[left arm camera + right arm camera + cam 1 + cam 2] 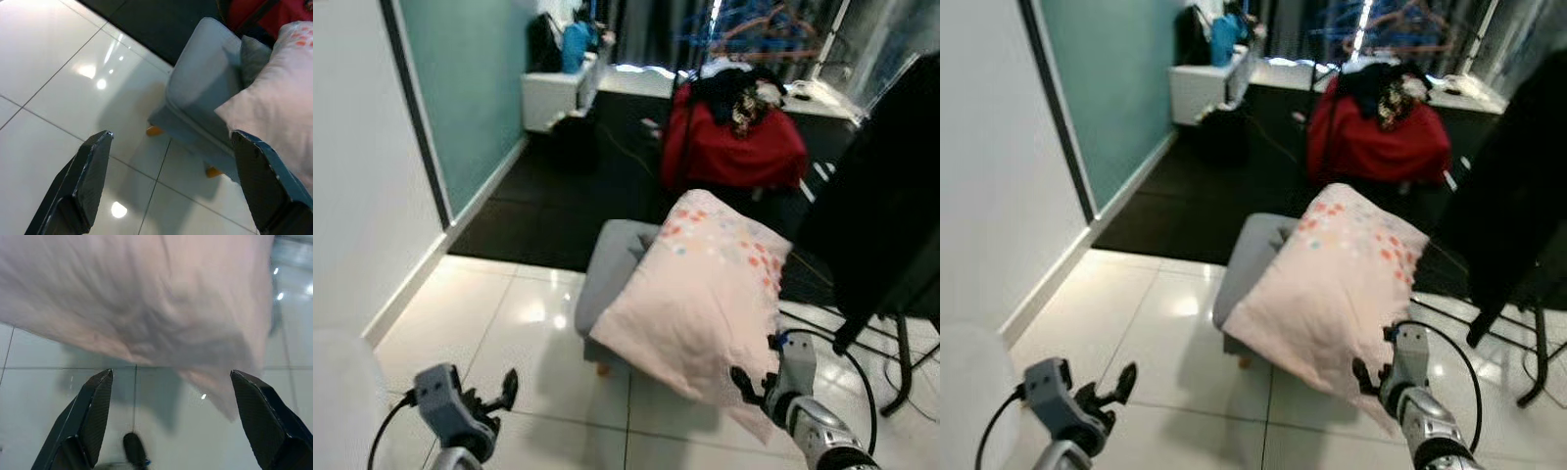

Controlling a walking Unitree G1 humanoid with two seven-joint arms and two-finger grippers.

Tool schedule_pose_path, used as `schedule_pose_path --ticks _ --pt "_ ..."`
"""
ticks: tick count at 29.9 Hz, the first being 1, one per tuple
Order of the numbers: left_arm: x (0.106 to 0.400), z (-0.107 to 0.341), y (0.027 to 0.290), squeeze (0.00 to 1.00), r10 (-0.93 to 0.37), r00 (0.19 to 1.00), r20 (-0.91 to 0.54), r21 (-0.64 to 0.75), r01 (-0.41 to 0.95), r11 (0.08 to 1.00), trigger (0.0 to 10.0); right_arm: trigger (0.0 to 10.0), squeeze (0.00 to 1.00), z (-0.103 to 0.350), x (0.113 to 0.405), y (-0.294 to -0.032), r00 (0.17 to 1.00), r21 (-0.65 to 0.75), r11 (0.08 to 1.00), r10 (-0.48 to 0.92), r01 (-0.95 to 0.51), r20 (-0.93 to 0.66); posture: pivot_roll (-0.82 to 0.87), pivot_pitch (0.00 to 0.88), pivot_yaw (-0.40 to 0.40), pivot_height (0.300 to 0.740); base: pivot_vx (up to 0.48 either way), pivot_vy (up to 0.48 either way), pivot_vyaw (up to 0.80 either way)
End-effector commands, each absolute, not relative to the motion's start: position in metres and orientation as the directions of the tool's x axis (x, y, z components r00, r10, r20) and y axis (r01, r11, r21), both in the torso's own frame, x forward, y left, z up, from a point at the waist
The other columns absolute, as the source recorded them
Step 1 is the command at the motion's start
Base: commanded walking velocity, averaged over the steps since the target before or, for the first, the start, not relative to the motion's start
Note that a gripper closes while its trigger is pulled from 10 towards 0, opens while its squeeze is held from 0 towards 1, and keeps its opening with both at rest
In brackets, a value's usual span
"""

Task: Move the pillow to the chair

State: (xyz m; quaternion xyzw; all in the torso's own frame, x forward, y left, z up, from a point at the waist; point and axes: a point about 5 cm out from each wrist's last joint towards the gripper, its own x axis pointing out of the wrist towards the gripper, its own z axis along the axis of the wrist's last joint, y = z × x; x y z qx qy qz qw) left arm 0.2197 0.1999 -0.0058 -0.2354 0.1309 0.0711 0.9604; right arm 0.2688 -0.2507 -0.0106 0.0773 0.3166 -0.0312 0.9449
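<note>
Pale pink soft fabric pillow (705, 299) with coral dots, lying tilted over grey upholstered chair (612, 257); likely light, floppy, best pinched at a corner; right hand (756, 377) released beside its lower edge, left hand (499, 392) released.

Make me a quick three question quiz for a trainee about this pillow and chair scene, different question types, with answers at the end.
1. True or false: the pink pillow lies flat on the white tiled floor.
2. Multiple choice: the left pincer is A) shut on the pillow, B) open over the floor, C) resting on the grey chair.
3. Fill in: the right pincer sits by the pillow's ____ edge, its fingers open.

Key
1. False; it rests on the chair, overhanging the front.
2. B
3. lower
</note>
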Motion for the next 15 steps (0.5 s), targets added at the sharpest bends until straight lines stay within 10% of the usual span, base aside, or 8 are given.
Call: schedule_pose_path --ticks 1,15 --pt "0.222 -0.012 0.201 0.00 0.083 0.949 -0.303 -0.438 -0.216 0.873 10.0 10.0 0.00 -0.014 0.269 -0.243 0.790 0.121 0.988 -0.004 0.098 -0.613 -0.16 0.000 -0.045 0.740 0.000 0.000 -0.73" --pt "0.213 -0.038 0.208 0.00 0.123 0.905 -0.406 -0.402 -0.298 0.866 10.0 10.0 0.00 -0.033 0.252 -0.231 0.738 0.141 0.982 0.001 0.128 -0.675 -0.12 0.000 -0.059 0.740 0.000 0.000 -0.73"
